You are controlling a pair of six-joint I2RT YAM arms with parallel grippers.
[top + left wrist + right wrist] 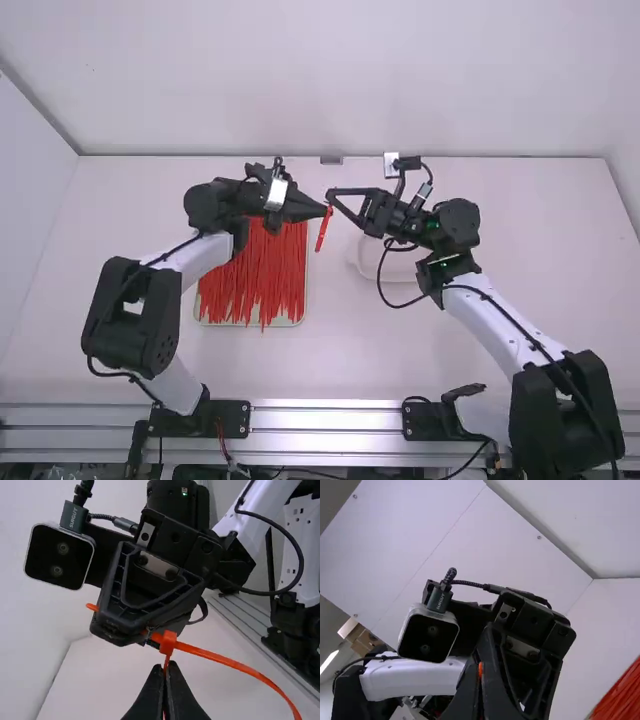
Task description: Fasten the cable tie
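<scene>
Both arms meet above the middle of the table (520,230), gripper tip to gripper tip, and between them is the cable tie (168,641), bright orange-red, held up in the air. Look at the left gripper (165,677) from its own wrist: the two fingers are pressed flat together with the strap pinched edgewise between them, just beneath the tie's square head. From that head the long tail sweeps away, curving down towards the table edge. The right gripper (337,197) comes in from the other side, its black frame right up against the head, and a short orange stub pokes out past its far side (so the tie runs straight through its grip). In the right wrist view a sliver of orange sits between its closed fingers, so it too is clamped on the tie. From above, the loose end of the tie dangles down below the two tips, clear of the table. Under the left arm lies a heap of spare red ties (255,275), fanned out in a thick bundle on the table, with the left forearm crossing over its upper part. Just beside the right arm's wrist sits a low white object (365,262), perhaps a small dish, though it is hard to make out against the white surface.
</scene>
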